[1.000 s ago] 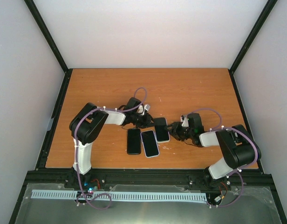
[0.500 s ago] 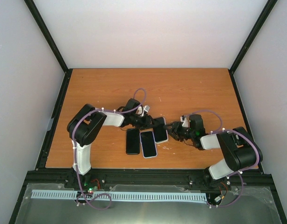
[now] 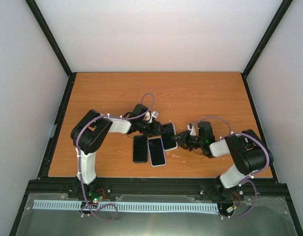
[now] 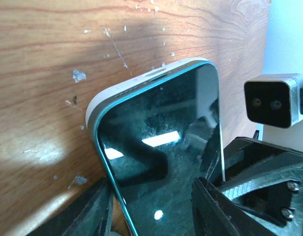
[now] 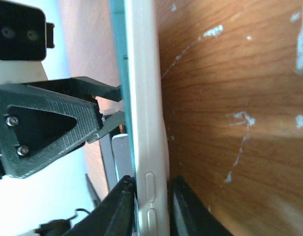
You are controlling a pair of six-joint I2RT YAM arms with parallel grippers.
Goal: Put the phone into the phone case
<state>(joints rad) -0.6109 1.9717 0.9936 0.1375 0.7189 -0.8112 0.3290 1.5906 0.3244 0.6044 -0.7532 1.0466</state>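
Observation:
A phone (image 4: 161, 128) with a dark screen and teal edge sits in a white phone case (image 4: 123, 87). In the top view it (image 3: 169, 137) is just right of the table's middle, between both grippers. My left gripper (image 3: 161, 130) holds its far end, one finger in front and one behind. My right gripper (image 3: 182, 140) is shut on the case's side edge (image 5: 147, 98), its fingers (image 5: 151, 186) pinching front and back by the side buttons. The case stands tilted off the table.
A black phone (image 3: 140, 148) and a second phone in a light case (image 3: 157, 151) lie side by side just left of the held one. The wooden table (image 3: 200, 93) stretches beyond. The right wrist camera (image 4: 273, 101) shows close to the left gripper.
The held phone and case have stayed in about the same place. My right gripper has barely moved and both grippers have stayed on it.

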